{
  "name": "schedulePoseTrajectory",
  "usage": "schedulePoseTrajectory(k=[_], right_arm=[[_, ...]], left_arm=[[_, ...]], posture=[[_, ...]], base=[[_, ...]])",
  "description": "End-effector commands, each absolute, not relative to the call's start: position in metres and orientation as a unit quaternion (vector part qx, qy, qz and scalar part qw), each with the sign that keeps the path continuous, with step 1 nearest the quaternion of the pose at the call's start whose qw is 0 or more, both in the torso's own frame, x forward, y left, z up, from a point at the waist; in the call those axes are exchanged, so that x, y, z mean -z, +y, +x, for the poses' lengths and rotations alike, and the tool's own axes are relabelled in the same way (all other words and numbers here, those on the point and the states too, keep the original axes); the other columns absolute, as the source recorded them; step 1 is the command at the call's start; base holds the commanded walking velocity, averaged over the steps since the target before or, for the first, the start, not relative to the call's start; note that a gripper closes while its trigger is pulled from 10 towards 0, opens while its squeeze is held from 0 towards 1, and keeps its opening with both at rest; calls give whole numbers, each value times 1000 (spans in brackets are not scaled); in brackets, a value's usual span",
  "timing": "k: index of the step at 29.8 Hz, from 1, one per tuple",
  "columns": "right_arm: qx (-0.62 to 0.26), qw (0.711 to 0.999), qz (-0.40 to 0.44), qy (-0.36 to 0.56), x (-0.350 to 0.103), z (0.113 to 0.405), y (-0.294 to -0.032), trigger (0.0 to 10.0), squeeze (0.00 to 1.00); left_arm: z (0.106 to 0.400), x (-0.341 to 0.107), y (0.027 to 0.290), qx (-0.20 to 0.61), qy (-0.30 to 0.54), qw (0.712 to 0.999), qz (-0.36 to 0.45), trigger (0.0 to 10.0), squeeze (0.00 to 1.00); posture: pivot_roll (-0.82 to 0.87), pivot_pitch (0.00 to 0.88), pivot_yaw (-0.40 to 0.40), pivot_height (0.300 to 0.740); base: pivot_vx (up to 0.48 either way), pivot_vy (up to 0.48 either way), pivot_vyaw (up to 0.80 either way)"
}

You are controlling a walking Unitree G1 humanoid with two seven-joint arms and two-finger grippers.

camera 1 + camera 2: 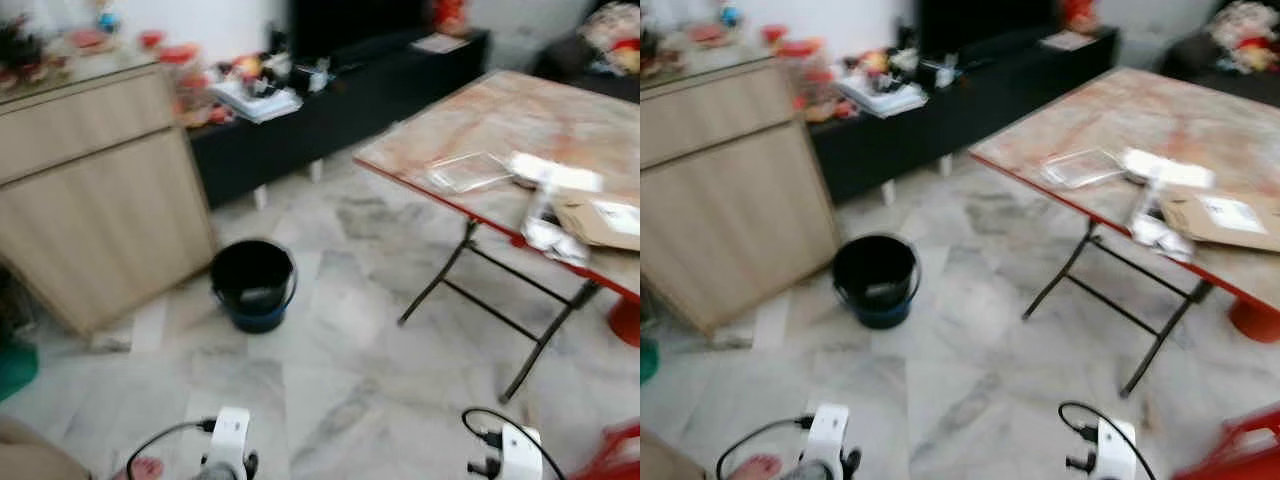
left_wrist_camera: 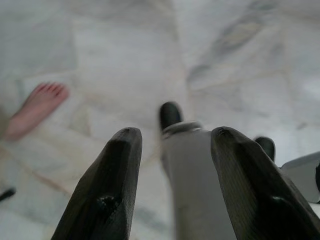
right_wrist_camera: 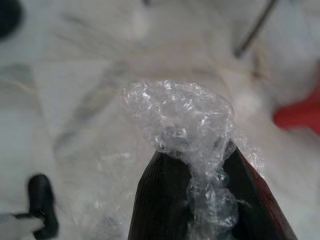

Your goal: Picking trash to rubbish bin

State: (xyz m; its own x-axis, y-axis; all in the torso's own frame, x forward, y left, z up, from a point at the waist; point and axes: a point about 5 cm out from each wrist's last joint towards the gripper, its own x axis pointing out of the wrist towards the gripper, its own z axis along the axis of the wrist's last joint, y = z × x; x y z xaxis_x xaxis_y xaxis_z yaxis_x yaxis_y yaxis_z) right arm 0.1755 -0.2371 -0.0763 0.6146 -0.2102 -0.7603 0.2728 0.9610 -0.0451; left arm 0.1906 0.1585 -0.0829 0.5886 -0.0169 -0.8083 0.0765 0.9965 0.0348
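A black bucket [image 1: 252, 282] with a blue base stands on the marble floor beside the wooden cabinet [image 1: 95, 190]. In the right wrist view my right gripper [image 3: 200, 165] is shut on a crumpled wad of clear bubble wrap [image 3: 180, 117], which bulges out past the fingertips. My left gripper [image 2: 172, 145] hangs open above the floor with nothing between its fingers. On the folding table [image 1: 480, 120] lie a clear plastic bag [image 1: 468, 170], white wrapping [image 1: 555, 172], crumpled plastic [image 1: 555, 238] and a cardboard piece [image 1: 605, 220]. Both wrists sit low at the front, left [image 1: 228, 440] and right [image 1: 515, 452].
A black TV console [image 1: 340, 100] with clutter runs along the far wall. The table's dark metal legs [image 1: 490, 290] stand right of the bucket. A person's bare foot [image 2: 35, 107] rests on the floor near my left side. Something red [image 1: 615, 455] sits at the right.
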Motion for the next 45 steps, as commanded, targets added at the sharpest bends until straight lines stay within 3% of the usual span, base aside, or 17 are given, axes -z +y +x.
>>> schedulePoseTrajectory(k=[1, 9, 17, 45], right_arm=[[145, 891, 36, 428, 79, 166, -242, 10000, 0], [127, 889, 20, 439, 82, 163, -237, 10000, 0], [142, 889, 34, 434, 81, 164, -238, 10000, 0], [146, 887, 34, 436, 82, 165, -235, 10000, 0]], left_arm=[[192, 83, 152, 30, 454, 890, 32, 10000, 0], [190, 83, 154, 28, 456, 889, 33, 10000, 0], [191, 83, 154, 27, 454, 890, 36, 10000, 0], [198, 79, 166, 5, 451, 892, 43, 10000, 0]], posture=[[-102, 45, -38, 740], [-104, 50, -39, 740], [-107, 58, -35, 740], [-102, 54, -19, 740]], base=[[0, 0, 800], [0, 0, 798], [0, 0, 52], [364, 0, 0]])
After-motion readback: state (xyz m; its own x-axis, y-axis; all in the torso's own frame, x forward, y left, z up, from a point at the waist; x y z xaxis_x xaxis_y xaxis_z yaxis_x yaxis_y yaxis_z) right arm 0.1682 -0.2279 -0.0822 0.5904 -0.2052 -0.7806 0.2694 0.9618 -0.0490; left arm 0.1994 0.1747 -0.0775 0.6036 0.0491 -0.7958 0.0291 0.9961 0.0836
